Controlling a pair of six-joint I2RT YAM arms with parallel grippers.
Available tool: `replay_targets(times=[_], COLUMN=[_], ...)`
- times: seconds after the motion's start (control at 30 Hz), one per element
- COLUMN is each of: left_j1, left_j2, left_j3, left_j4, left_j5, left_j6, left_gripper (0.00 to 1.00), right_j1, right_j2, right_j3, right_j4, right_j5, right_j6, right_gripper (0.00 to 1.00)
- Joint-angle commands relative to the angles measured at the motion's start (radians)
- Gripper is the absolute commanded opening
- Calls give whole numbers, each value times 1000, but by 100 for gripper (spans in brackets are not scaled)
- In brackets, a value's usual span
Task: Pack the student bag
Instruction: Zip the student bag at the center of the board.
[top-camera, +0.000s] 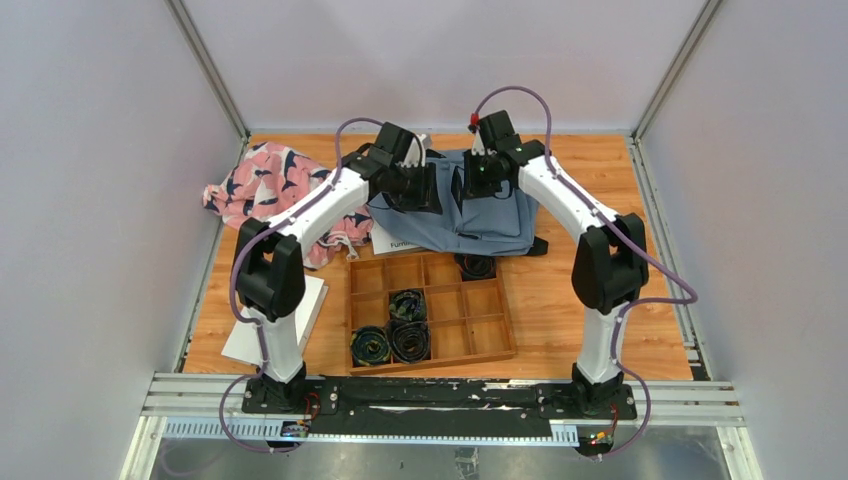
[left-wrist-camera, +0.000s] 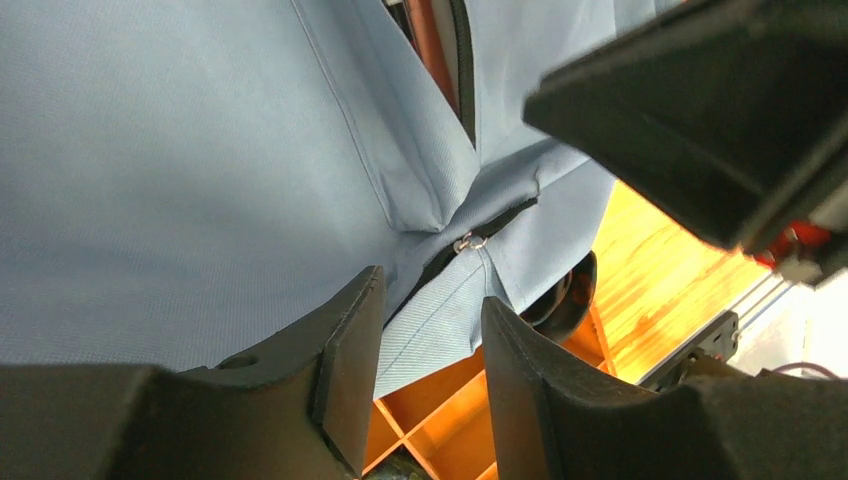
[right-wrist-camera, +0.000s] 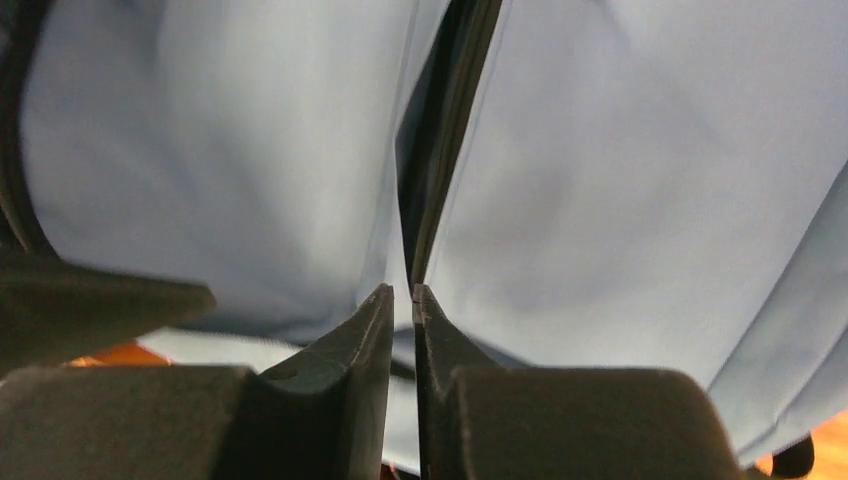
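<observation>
**Student bag**: soft slate-blue woven fabric, loosely creased, with dark zipper trim and a small metal ring at a seam. It is laid on the desk directly behind the wooden tray, and its near hem reaches the tray's far rim.

**Wooden tray:** rigid, rectangular, divided into square compartments. Dark rolled bundles are held in several of them, one just under the bag's hem.

**Right gripper**: black tapered fingers are pressed almost together, and a thin fabric edge beside the zipper trim is seen beyond their tips.

**Left gripper**: the jaws are spread part-way over the bag's left portion. A fold of blue fabric is seen in the gap, but contact cannot be told.

**Pink cloth**: crumpled, patterned in navy and white, heaped behind and left of the tray.

**White sheets:** one flat sheet is found left of the tray; a printed one is tucked under the bag's near-left corner.

**Open room:** bare wood-grain desk is left right of the tray, as far as the metal frame rails.
</observation>
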Motion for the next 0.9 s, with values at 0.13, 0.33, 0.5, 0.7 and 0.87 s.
replay_targets(times=[0.13, 0.33, 0.5, 0.7, 0.87], left_j1=[41, 49, 58, 60, 70], left_j2=[-25, 55, 155, 308, 409], left_j3=[67, 197, 295, 474, 563], left_j4=[51, 28, 67, 47, 68], left_j5=[12, 28, -7, 4, -30], left_j6=[-80, -95, -164, -202, -236], left_gripper=[47, 48, 48, 47, 46], right_j1=[-51, -51, -56, -121, -161], right_j2=[240, 351, 356, 318, 333], right_j3=[314, 340, 317, 322, 344], right_j4=[-26, -29, -25, 25, 95], right_j5=[48, 8, -3, -58, -110], right_j6=[52, 83, 81, 143, 157], right_gripper=[17, 14, 12, 13, 29])
